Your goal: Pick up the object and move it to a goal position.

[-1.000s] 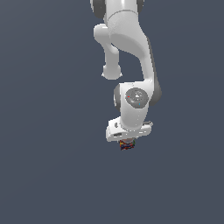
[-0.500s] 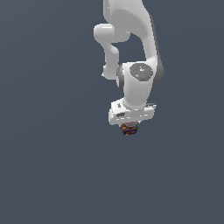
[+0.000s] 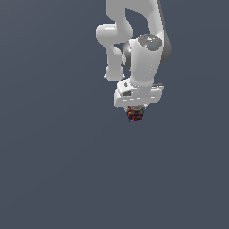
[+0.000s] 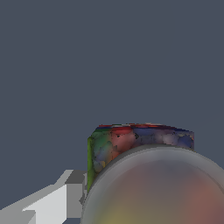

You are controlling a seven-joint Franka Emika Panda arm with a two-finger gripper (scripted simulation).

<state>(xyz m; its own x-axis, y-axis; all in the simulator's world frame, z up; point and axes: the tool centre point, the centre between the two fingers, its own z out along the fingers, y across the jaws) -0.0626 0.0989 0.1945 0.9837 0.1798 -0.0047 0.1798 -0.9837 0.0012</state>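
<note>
Can-like object, small and round, sits tucked under the white Panda gripper, with only its speckled red, blue and orange body showing beneath the hand in the exterior view. From where I stand, the gripper appears clamped on it: in the wrist view the object fills the near field, its greyish-tan round top close to the lens, and one pale finger presses against its side; the opposite finger is hidden. Arm hangs down from the exterior view's top, wrist pointed straight down. Plain grey ground lies all around; whether the can is clear of it cannot be told from these views, as no shadow or contact line shows. No goal marker is visible. Judgement: the step in hand is carrying. To do it well, keep the squeeze steady, hold the wrist vertical so the narrow can does not rotate between the pads, and translate smoothly without jerks. Main risk is slip, since the can is much narrower than the hand.
</note>
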